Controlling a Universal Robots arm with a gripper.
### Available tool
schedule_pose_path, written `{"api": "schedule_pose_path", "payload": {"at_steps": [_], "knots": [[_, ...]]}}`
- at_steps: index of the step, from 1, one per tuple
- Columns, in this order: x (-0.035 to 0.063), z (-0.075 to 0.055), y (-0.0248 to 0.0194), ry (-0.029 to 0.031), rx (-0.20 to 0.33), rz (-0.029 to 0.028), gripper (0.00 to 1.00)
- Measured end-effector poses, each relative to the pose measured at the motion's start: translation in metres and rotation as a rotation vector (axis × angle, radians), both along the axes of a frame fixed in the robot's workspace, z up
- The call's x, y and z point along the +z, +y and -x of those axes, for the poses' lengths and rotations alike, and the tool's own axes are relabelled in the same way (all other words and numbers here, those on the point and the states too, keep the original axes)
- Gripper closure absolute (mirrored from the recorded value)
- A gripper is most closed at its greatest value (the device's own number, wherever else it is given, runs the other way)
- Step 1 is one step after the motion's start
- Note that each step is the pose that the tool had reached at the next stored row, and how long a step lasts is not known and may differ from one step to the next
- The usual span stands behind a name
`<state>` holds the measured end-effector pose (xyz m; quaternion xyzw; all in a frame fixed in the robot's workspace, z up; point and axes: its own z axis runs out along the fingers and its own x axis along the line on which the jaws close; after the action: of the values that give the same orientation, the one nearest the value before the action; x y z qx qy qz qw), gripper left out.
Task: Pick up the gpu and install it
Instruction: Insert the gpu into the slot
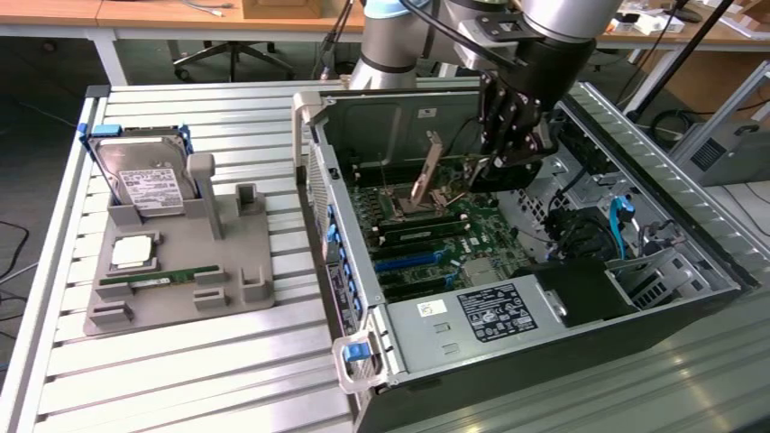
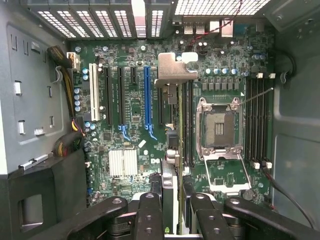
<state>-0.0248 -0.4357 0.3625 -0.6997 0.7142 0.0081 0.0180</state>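
Note:
The gpu (image 2: 175,72) is a thin card seen edge-on in the wrist view, its silver bracket toward the vented rear wall. My gripper (image 2: 172,212) is shut on its near end, black fingers (image 2: 150,215) on either side. The card hangs above the motherboard (image 2: 130,130), between the blue slot (image 2: 147,95) and the open CPU socket (image 2: 220,130), not seated. In the exterior view the gripper (image 1: 488,167) is inside the open computer case (image 1: 361,298), with the brownish gpu (image 1: 425,176) tilted over the board.
The case walls (image 1: 316,153) enclose the work area, with the power supply (image 1: 506,311) on the near side and cables (image 1: 619,221) at the exterior view's right. On the exterior view's left, a grey holder (image 1: 241,271) carries a hard drive (image 1: 144,176), a RAM stick (image 1: 157,276) and a CPU (image 1: 130,253).

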Motion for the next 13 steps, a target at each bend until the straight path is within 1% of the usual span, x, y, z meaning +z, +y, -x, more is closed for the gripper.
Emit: {"api": "schedule_pose_path", "payload": {"at_steps": [9, 13], "knots": [[-0.0006, 0.0024, -0.0002, 0.0, 0.0, 0.0, 0.73], [-0.0013, 0.0059, -0.0006, 0.0001, 0.0, 0.0, 0.73]]}}
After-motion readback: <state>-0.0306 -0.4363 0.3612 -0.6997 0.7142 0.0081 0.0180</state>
